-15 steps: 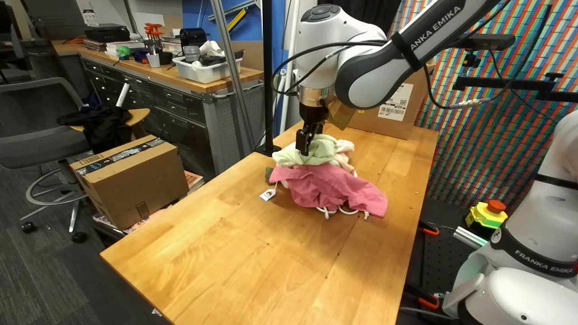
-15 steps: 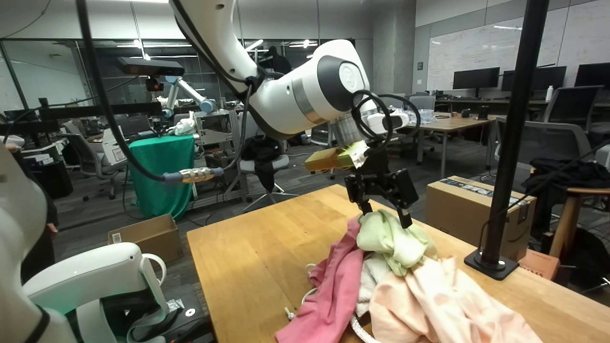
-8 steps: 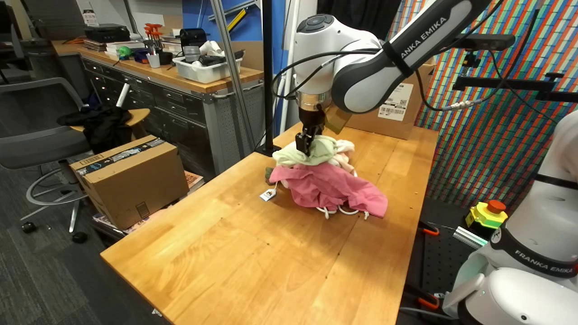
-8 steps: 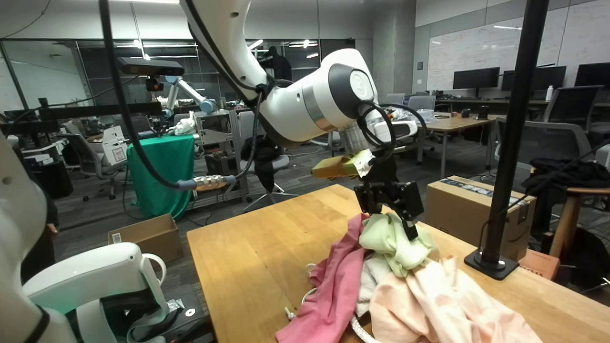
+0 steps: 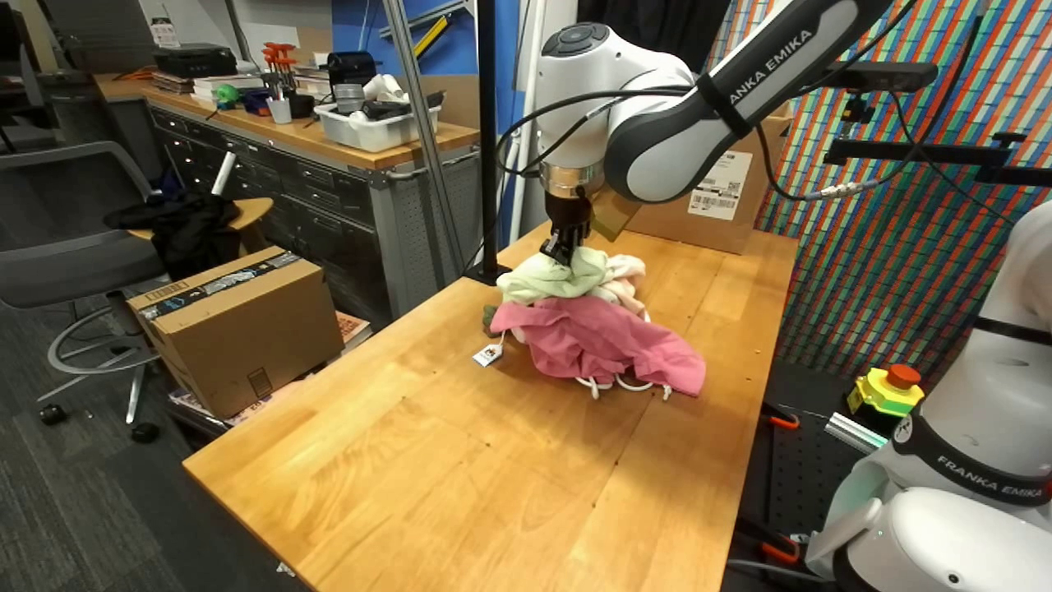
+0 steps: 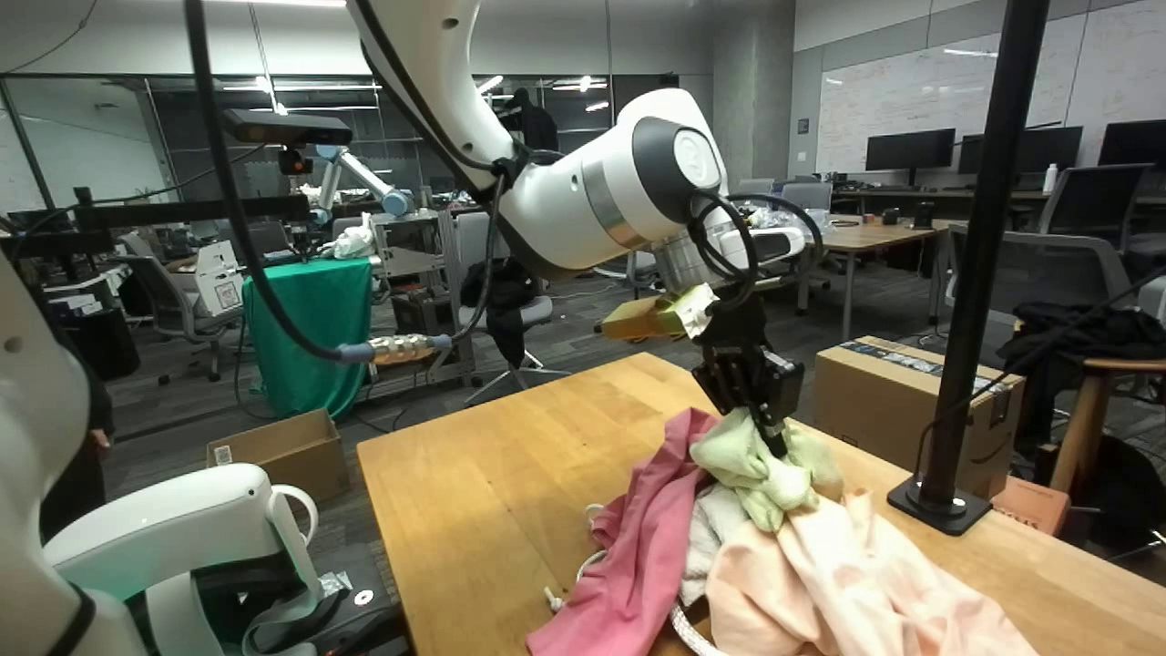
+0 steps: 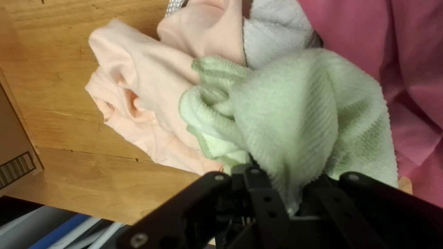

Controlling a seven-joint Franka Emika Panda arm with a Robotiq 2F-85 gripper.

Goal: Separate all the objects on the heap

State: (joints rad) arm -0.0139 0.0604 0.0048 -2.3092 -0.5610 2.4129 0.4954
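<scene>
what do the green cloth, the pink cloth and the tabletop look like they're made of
Green cloth: probably terry or microfibre, matte, from its fuzzy ribbed pile. Pink cloth: smooth matte fabric, perhaps cotton, in soft folds. Tabletop: wood, seemingly varnished, showing grain and sheen.

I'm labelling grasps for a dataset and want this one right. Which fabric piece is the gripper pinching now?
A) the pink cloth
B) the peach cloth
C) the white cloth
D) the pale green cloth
D: in the wrist view, a fold of the pale green cloth is bunched and pinched in the gripper.
</scene>
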